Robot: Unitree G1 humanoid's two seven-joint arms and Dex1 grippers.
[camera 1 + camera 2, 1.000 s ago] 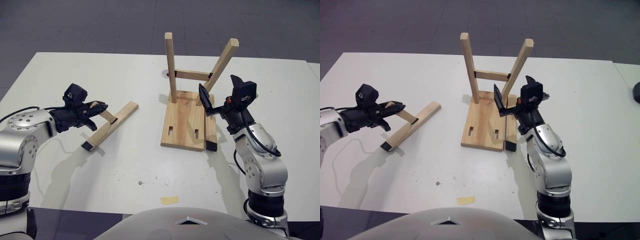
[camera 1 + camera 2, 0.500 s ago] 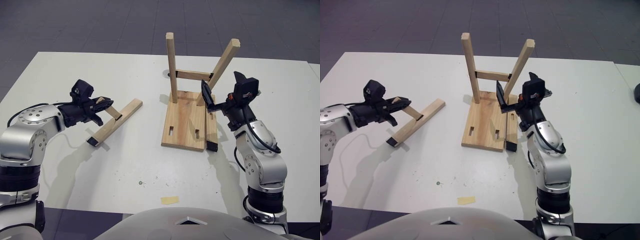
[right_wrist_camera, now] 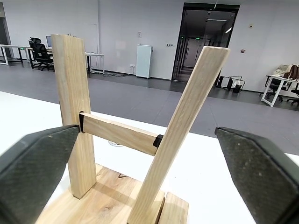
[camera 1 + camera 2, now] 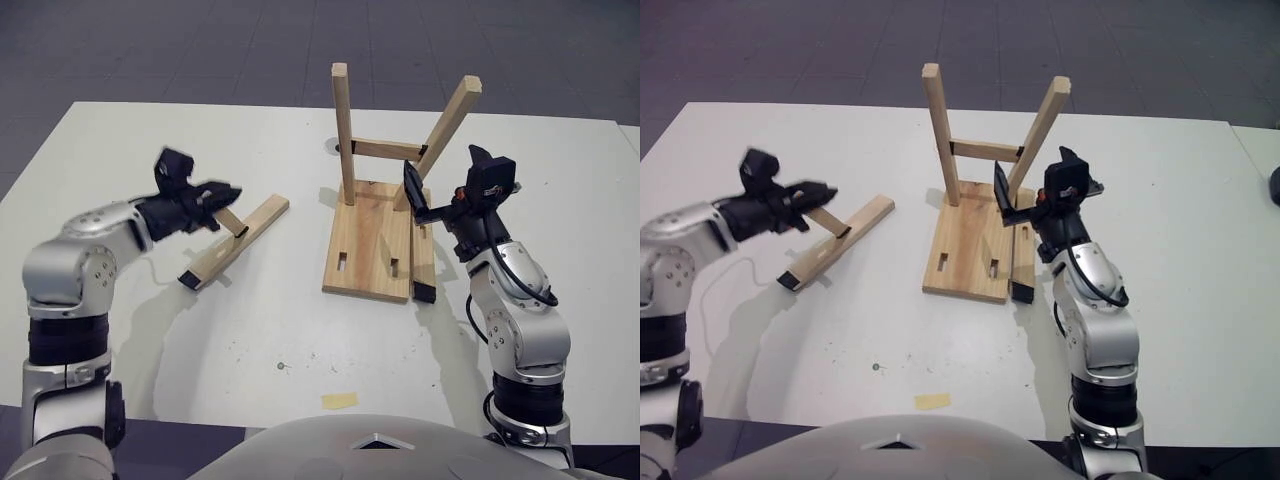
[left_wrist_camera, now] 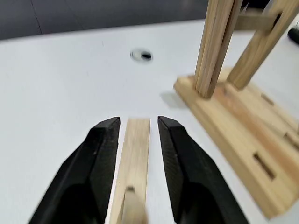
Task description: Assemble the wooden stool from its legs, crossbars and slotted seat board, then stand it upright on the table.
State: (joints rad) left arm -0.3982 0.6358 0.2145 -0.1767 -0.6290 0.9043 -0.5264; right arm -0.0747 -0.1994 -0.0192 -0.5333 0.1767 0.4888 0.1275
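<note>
A white bench [image 4: 150, 150] carries the partly built stool, which sits upside down a little right of centre in the head views. The slotted seat board [image 4: 358, 255] lies flat, and two legs rise from its far end. The straight leg [image 4: 342, 130] stands upright and the slanted leg [image 4: 445, 135] leans out toward the upper right. A crossbar [image 4: 385, 150] joins them partway up. A third leg [image 4: 421, 268] with a dark end cap lies flat against the board's right edge. In the left half of the frame a loose leg [image 4: 235, 243] lies diagonally on the bench, with a short crossbar [image 4: 230, 218] sticking up from it. The left gripper [image 4: 222, 192] is at that short crossbar, its jaws opening on either side of it and letting it go. The left wrist view looks down along the loose leg between the two dark fingers [image 5: 100, 168]. The right gripper [image 4: 442, 175] hovers at the far right corner of the board, near the foot of the slanted leg. Its jaws are spread wide with nothing gripped.
</note>
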